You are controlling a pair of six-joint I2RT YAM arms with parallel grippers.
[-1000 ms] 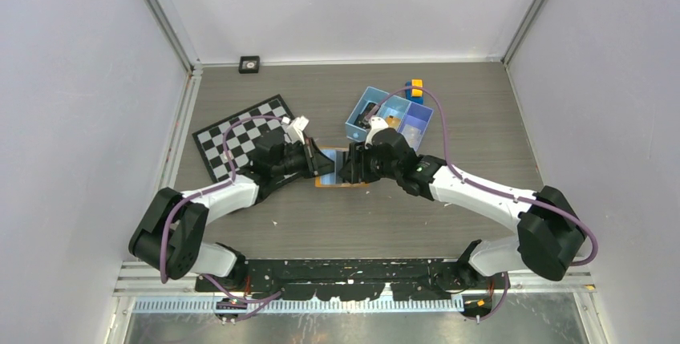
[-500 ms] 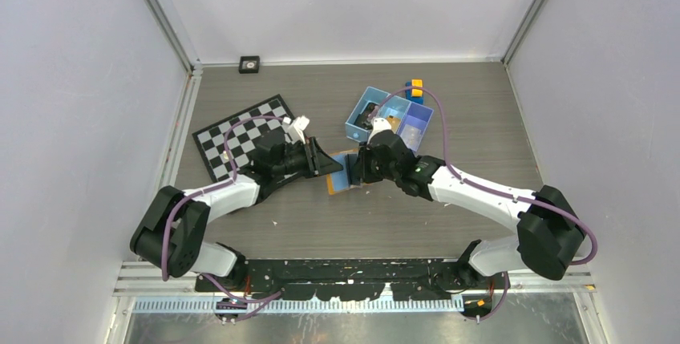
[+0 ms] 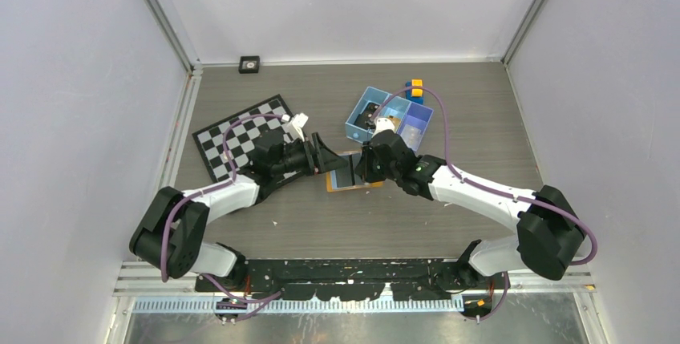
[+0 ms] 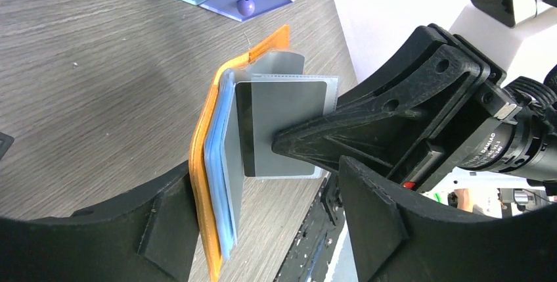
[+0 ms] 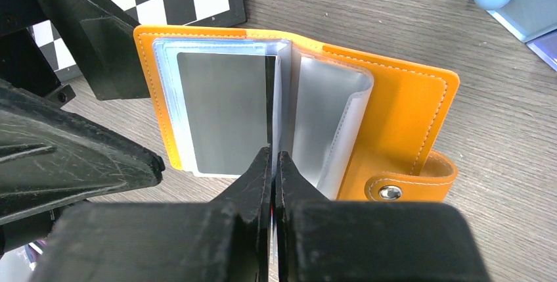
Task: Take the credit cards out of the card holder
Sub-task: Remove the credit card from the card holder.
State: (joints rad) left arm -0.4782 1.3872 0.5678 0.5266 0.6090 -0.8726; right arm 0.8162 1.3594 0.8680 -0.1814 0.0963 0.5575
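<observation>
The orange card holder (image 5: pixel 401 111) is held open above the table, its clear sleeves fanned up; from above the card holder (image 3: pixel 353 180) sits between both arms. My right gripper (image 5: pixel 272 158) is shut on the edge of an upright sleeve with a grey credit card (image 4: pixel 289 111), dark-striped, inside. Another grey card (image 5: pixel 220 111) rests in the left-hand sleeve. My left gripper (image 4: pixel 269 229) is open, its jaws straddling the holder's raised cover (image 4: pixel 200 183) and sleeves, one finger (image 5: pixel 98 39) beside the cover. I cannot tell whether that finger touches it.
A blue three-compartment tray (image 3: pixel 390 115) with small items stands just behind the holder. A yellow-and-blue block (image 3: pixel 414 87) sits behind the tray. A checkerboard mat (image 3: pixel 240 135) lies at the left, and a small black object (image 3: pixel 249 63) rests by the back wall.
My left gripper has opened and stayed at about the same place. My right gripper has shut on the sleeved card. The holder has shifted and tilted a little.
</observation>
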